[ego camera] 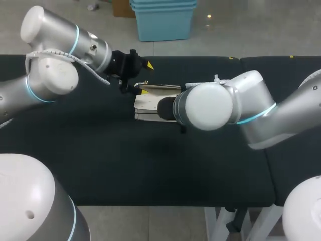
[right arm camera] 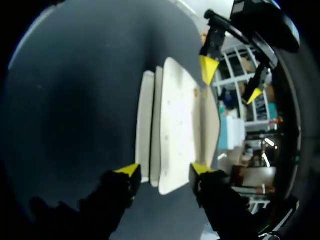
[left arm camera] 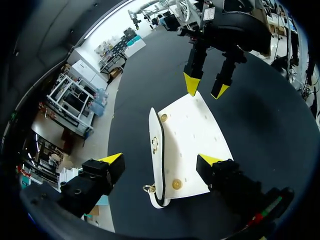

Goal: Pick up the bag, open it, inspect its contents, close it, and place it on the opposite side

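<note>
Head view: white bag (ego camera: 149,103) lies flat on table (ego camera: 100,160), one end at our released left jaws; right jaws hidden behind our right arm (ego camera: 210,108) | Left wrist view: bag (left arm camera: 192,145) between our wide-spread left jaws | Right wrist view: bag (right arm camera: 175,130) end between our released right jaws.
</note>
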Robot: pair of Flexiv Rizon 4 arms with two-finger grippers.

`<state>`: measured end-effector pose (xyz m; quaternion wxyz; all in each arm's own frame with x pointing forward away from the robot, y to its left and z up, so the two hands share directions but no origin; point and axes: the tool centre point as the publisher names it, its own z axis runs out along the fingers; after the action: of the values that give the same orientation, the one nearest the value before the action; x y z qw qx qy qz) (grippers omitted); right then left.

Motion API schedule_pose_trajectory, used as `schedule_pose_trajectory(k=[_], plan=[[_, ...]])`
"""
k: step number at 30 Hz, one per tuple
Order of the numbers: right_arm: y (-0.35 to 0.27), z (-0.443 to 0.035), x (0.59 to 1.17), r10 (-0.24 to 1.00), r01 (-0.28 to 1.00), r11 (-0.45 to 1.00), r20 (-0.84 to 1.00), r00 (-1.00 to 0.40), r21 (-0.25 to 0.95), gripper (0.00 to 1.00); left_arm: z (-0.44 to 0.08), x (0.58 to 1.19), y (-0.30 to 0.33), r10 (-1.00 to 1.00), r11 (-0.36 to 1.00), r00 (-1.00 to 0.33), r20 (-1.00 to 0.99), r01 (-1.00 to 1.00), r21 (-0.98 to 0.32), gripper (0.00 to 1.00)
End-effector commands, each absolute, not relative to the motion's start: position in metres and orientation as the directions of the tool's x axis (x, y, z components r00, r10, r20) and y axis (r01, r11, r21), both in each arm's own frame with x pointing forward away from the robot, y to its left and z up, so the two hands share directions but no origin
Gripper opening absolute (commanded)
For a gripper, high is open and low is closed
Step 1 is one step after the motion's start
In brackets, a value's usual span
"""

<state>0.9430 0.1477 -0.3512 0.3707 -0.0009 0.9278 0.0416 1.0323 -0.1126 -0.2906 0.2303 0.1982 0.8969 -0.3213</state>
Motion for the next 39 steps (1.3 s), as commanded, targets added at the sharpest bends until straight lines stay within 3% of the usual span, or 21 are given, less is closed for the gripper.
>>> schedule_pose_trajectory(k=[1,23,27,39], plan=[[0.152,-0.363,0.951,0.038,-0.025,0.997,-0.703,-0.71,0.079,0.49,-0.296,1.039,-0.114,0.213,0.709,-0.817,-0.537,0.507,-0.491,1.0],[0.147,-0.372,0.968,0.046,-0.001,0.998,-0.733,-0.679,0.064,0.22,-0.304,1.042,-0.124,0.255,0.699,-0.815,-0.521,0.528,-0.483,1.0],[0.145,-0.372,0.969,0.049,0.003,0.998,-0.736,-0.675,0.064,0.07,-0.306,1.043,-0.125,0.259,0.698,-0.813,-0.522,0.531,-0.481,1.0],[0.145,-0.372,0.967,0.072,0.02,0.997,-0.749,-0.659,0.078,0.0,-0.309,1.043,-0.125,0.262,0.692,-0.803,-0.535,0.543,-0.476,1.0]])
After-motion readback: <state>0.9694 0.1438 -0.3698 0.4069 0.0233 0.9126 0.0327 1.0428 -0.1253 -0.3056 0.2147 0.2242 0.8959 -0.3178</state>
